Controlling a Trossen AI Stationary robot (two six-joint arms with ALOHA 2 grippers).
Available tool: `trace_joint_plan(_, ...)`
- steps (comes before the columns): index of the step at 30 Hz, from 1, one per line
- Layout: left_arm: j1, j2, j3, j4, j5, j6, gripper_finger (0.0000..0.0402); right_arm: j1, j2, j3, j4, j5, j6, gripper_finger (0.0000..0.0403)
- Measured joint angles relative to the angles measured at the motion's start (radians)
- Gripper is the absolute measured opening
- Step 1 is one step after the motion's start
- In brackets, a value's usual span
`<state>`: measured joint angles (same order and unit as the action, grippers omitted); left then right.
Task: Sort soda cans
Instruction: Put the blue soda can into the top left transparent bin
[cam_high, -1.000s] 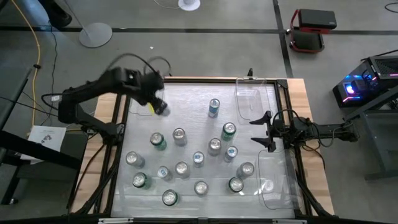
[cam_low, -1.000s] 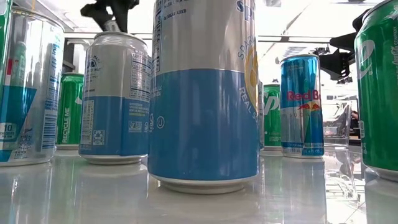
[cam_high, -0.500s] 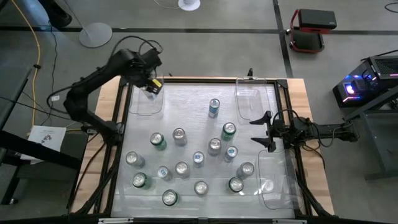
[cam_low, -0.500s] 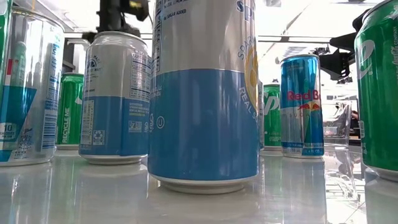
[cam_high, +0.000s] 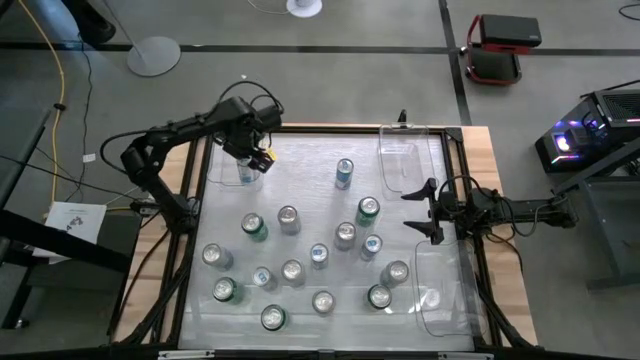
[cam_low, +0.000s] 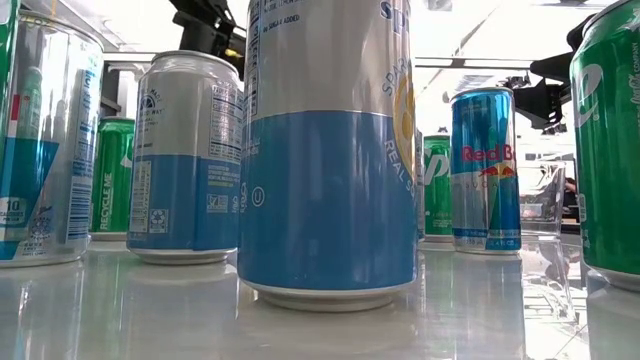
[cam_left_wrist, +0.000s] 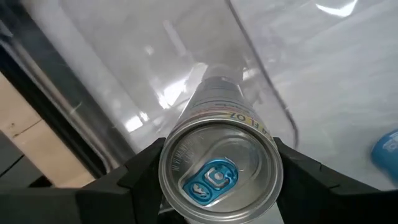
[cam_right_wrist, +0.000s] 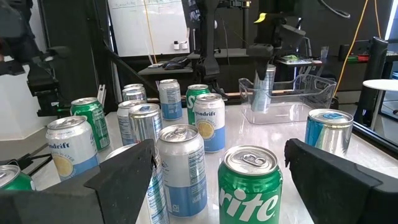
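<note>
One can (cam_left_wrist: 219, 169) clamped between left claw (cam_left_wrist: 217, 180) fingers.

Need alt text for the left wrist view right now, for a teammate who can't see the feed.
The left gripper holds a silver soda can with a blue pull tab upright between its two dark fingers, seen from directly above. Below it lies a clear plastic bin on the glossy table, with the wooden table edge alongside.

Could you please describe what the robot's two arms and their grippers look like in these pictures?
Both arms are dark, slim and jointed, with thin black cables looping alongside them. The left gripper carries a small yellow marking near its tip. The right gripper ends in two black, pointed fingers, broad and angular seen close up.
</note>
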<state>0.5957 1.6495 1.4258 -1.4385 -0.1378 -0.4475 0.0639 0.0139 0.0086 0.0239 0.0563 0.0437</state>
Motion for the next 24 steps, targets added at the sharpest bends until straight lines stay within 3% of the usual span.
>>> trace_joint_plan(18,-0.028,0.0,-0.076,0.08,0.036,-0.051,0.0227,0.0,0.0,0.0,0.0,0.0,0.0,0.035)
trace_joint_plan(24,-0.028,-0.001,-0.076,0.075,0.066,-0.046,0.028,0.0,0.0,0.0,0.0,0.0,0.0,0.035)
